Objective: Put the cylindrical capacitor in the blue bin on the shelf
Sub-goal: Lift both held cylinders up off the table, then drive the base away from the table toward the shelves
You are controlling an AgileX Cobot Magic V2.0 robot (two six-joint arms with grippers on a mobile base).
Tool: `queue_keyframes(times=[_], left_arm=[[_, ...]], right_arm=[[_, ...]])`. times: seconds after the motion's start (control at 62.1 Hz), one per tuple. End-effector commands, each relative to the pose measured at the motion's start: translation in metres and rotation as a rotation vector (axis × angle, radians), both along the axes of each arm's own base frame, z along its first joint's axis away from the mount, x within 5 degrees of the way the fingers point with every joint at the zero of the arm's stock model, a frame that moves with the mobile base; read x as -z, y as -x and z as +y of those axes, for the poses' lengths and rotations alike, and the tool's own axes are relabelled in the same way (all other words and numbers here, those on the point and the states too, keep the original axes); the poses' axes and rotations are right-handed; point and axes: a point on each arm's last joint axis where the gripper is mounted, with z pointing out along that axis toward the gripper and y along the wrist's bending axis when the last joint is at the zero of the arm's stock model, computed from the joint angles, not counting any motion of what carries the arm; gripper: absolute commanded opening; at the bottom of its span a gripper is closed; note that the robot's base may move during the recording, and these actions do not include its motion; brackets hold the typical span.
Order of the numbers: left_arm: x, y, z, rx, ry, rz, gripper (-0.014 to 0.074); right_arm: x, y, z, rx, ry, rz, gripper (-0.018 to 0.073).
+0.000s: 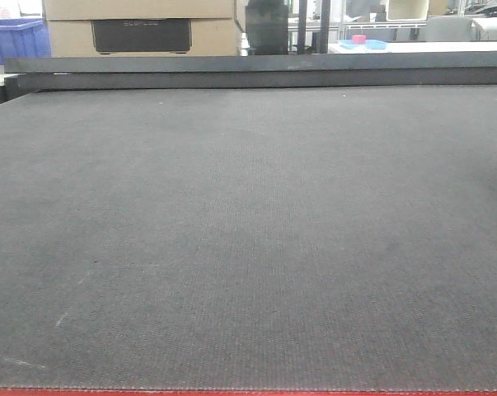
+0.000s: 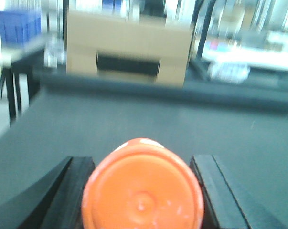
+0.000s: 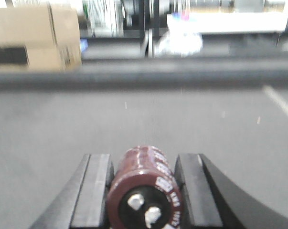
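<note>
In the right wrist view a dark brown cylindrical capacitor (image 3: 144, 191) with white print and two metal terminals lies lengthwise between the black fingers, and my right gripper (image 3: 143, 160) is shut on it above the grey mat. My left gripper (image 2: 141, 162) is shut on an orange cylinder (image 2: 143, 195), whose round end face points at the left wrist camera. The front view shows only the dark mat (image 1: 248, 231), with neither gripper nor either cylinder in it. The shelf and its blue bin are out of view.
A raised dark rail (image 1: 256, 70) runs along the mat's far edge. Behind it stand a cardboard box (image 1: 141, 25) and, far left, a blue crate (image 1: 13, 37). A white table with a pink item (image 1: 359, 40) is at the back right. A red strip (image 1: 248, 393) edges the near side.
</note>
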Motion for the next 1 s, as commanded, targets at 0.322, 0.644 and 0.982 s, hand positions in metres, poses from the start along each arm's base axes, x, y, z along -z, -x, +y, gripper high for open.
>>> queue_keyframes(times=[0.322,0.644,0.982], left_arm=[[-0.023,0.058,0.008,0.003,0.044,-0.25,-0.0111],[-0.025,0.063,0.009,0.003,0.046,-0.266,-0.0111],[-0.025,0.063,0.009,0.003,0.046,-0.266,-0.0111]], right_arm=[[-0.023,0.053,-0.001,-0.009,0.007,-0.114,-0.0168],[-0.036,0.105,-0.001,-0.018,0.007,-0.238,-0.0168],[-0.035,0.12,0.0,-0.036,-0.024,-0.239,-0.0168]])
